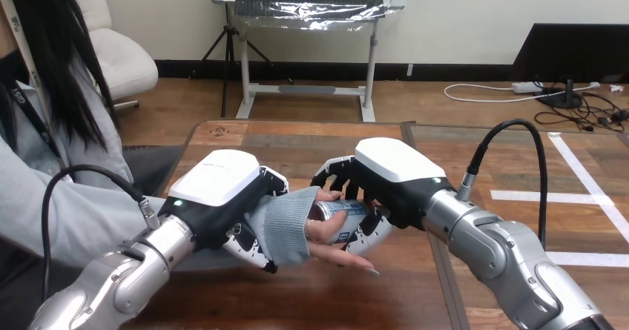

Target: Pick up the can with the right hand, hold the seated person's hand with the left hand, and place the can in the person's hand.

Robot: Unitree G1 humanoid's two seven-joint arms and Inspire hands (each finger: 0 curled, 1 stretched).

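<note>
A silver and blue can (339,219) lies on its side in the person's hand (337,254), palm up above the table's middle. My right hand (386,174) comes from the right and covers the can, its fingers curled round it from above and below. My left hand (222,196) is at the person's wrist (285,222), which is covered by a grey sleeve. Its thumb and fingers curl round that wrist, above and beneath.
The wooden table (297,141) stretches behind the hands, with a dark seam down its right part. The person sits at the left side, their forearm reaching in over the table's left edge. My right forearm (512,267) crosses the lower right.
</note>
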